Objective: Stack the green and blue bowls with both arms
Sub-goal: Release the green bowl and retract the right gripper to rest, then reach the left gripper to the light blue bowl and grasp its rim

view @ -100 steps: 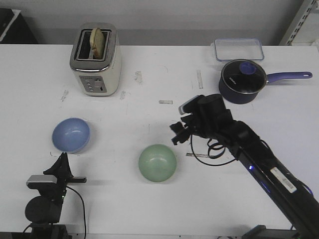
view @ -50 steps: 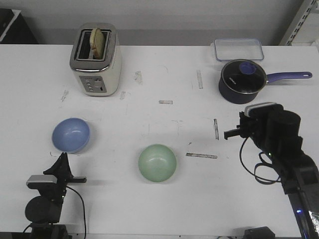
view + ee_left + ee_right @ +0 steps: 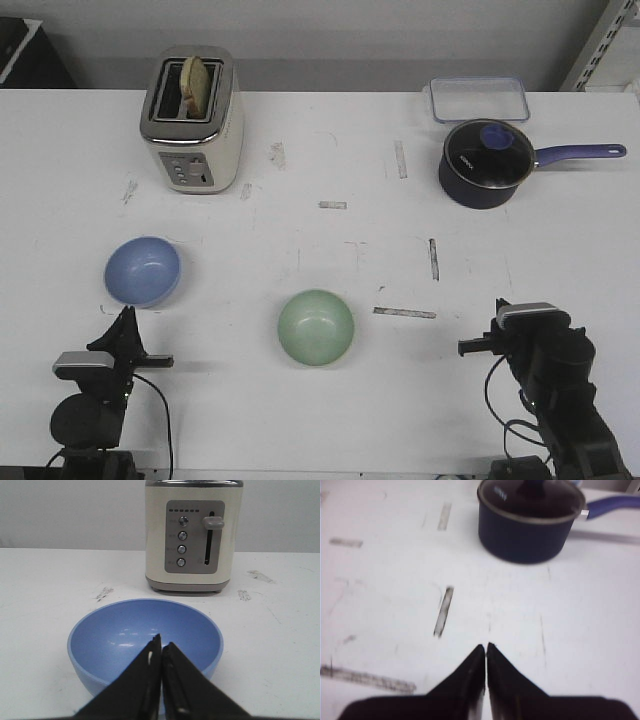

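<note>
You have a toaster (image 3: pixel 192 120) holding bread (image 3: pixel 197 84) far left on the tabletop (image 3: pixel 320 400), a lidded saucepan (image 3: pixel 487 163) far right, a clear container (image 3: pixel 479 98) just behind it.

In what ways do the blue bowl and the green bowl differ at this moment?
The blue bowl is periwinkle; the green bowl is pale mint. The blue bowl sits toward the table's left side, in front of the toaster; the green bowl sits near the middle, closer to the robot. The blue bowl lies just ahead of the left gripper; no gripper is near the green bowl. Both stand upright, empty, similar in size, unstacked.

Closed right pincer (image 3: pixel 485 652) points toward dark saucepan (image 3: pixel 527 522)
</note>
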`<action>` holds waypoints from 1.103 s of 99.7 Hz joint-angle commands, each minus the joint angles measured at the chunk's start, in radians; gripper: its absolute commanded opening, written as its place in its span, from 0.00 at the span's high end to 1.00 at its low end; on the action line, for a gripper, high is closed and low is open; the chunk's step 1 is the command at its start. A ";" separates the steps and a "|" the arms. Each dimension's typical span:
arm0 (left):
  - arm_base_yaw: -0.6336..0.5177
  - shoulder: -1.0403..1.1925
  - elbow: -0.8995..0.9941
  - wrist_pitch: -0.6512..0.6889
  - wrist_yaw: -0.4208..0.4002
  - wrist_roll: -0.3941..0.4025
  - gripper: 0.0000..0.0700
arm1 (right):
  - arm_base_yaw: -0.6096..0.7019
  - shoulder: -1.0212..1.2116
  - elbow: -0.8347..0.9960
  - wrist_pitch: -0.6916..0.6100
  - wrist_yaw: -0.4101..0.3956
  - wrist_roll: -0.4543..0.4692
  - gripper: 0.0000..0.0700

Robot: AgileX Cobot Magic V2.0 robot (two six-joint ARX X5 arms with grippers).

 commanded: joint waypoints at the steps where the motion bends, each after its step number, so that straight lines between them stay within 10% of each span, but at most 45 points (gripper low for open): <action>1: 0.003 -0.002 -0.022 0.011 0.002 -0.005 1.00 | 0.001 -0.036 -0.027 0.021 0.016 0.004 1.00; 42: 0.003 0.028 0.205 0.004 -0.011 -0.082 1.00 | 0.001 -0.101 -0.058 0.096 0.015 0.004 1.00; 68: 0.003 0.330 0.695 -0.282 -0.010 -0.024 0.97 | 0.001 -0.101 -0.058 0.117 0.015 0.004 1.00; 110: 0.003 0.840 1.209 -0.628 -0.009 -0.019 0.16 | 0.002 -0.101 -0.058 0.117 0.015 0.004 1.00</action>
